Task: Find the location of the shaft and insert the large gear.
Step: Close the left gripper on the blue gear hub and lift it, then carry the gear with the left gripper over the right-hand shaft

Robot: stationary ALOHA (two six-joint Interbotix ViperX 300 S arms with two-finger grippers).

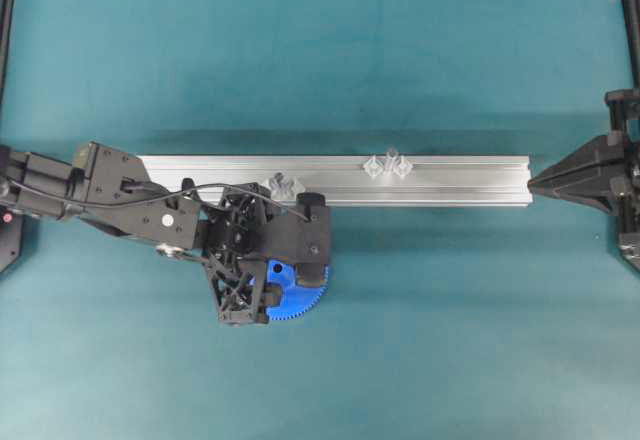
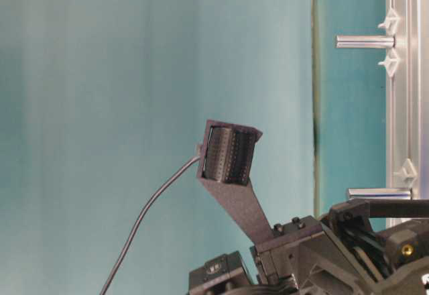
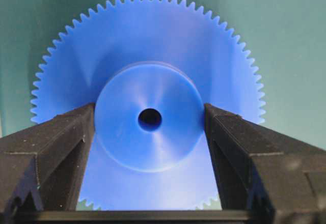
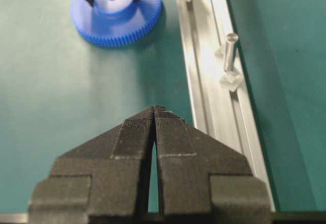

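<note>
The large gear (image 3: 147, 56) is a bright blue toothed disc lying flat on the teal table just in front of the aluminium rail (image 1: 450, 180). My left gripper (image 3: 150, 113) reaches down over it, and both fingers press against the sides of its raised hub. In the overhead view the left gripper (image 1: 290, 278) hides most of the large gear (image 1: 297, 307). Two grey pins stand on the rail: one shaft (image 1: 388, 160) near the middle, another (image 1: 283, 182) close to the left gripper. My right gripper (image 4: 154, 109) is shut and empty at the rail's right end, far from the large gear (image 4: 116, 15).
The rail (image 4: 214, 91) runs left to right across the table, with translucent clamp pieces at each pin (image 4: 230, 46). In the table-level view both pins (image 2: 365, 41) (image 2: 379, 193) stick out from the rail (image 2: 405, 74). Black frame posts stand at the table's side edges.
</note>
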